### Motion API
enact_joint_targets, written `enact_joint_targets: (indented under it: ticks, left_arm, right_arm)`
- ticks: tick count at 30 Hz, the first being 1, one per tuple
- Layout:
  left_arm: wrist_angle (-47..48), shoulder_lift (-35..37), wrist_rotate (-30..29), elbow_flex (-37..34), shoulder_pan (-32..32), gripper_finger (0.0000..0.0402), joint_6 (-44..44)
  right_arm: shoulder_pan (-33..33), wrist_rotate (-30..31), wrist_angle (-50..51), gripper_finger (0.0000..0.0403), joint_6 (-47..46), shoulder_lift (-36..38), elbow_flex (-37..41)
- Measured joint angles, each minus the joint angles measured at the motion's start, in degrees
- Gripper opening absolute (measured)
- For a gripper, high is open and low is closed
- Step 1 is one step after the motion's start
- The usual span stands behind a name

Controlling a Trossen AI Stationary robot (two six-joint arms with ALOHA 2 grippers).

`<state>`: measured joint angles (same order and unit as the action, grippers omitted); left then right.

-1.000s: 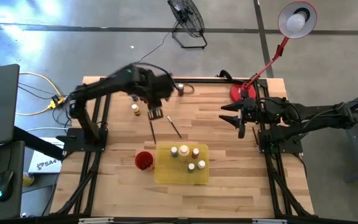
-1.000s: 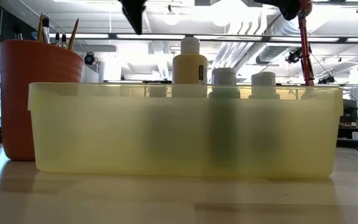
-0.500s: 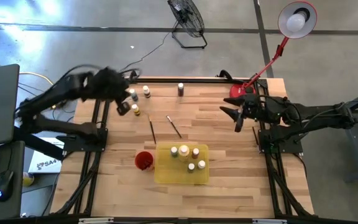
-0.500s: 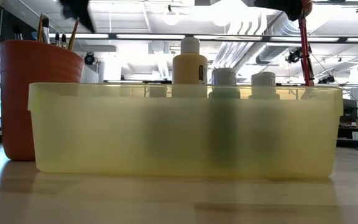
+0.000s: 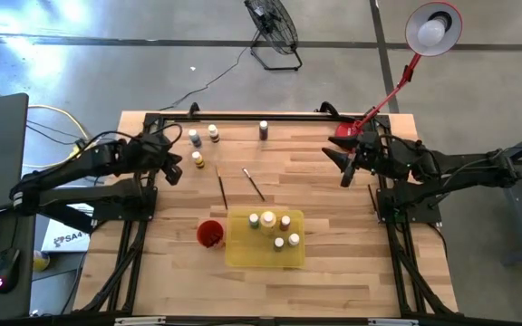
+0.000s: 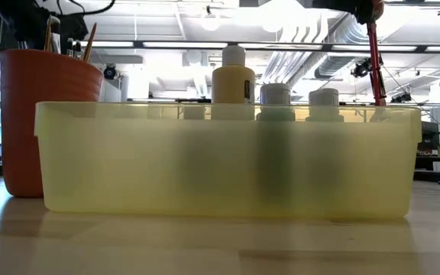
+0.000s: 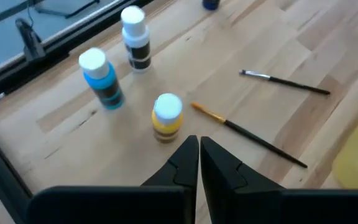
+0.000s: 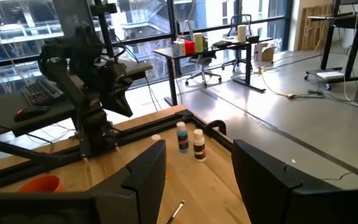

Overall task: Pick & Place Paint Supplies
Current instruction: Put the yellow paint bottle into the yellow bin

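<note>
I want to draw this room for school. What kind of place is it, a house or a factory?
Probably a big robot lab or workshop. Two robot arms are bolted to a wooden table, the ceiling has bare pipes, and behind it stand office desks with chairs by large windows.

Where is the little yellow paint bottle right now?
In the high view, the yellow paint bottle stands at the table's far left, beside the shut left gripper.

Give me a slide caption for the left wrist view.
Shut left gripper hovers by a yellow white-capped paint bottle, with two thin dark paintbrushes on the wooden table.
</note>
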<state>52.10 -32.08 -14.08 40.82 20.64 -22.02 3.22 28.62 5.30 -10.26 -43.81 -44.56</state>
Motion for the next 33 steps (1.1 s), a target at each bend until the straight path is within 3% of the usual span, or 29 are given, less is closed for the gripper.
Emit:
enact_joint_targets:
  ticks: [10,22,27,33]
  left_arm:
    - [-0.09,-3.44,0.16,-0.18,0.0,0.0023,-0.39]
    - [0.44,-8.67,-0.01,-0.18,0.55,0.0118,-0.78]
    - [0.42,-8.7,0.79,-0.18,6.43,0.0129,-1.63]
    - [-0.03,-9.49,1.25,-0.18,13.45,0.0129,-12.23]
  right_arm:
    - [0.0,-0.02,0.04,0.0174,0.02,0.0,0.0]
    - [-0.01,-0.2,0.29,0.0174,0.02,0.0,0.0]
    - [-0.02,-0.22,0.56,0.0174,0.02,0.0,0.0]
    - [0.0,-0.23,0.59,0.0174,-0.35,0.0,0.0]
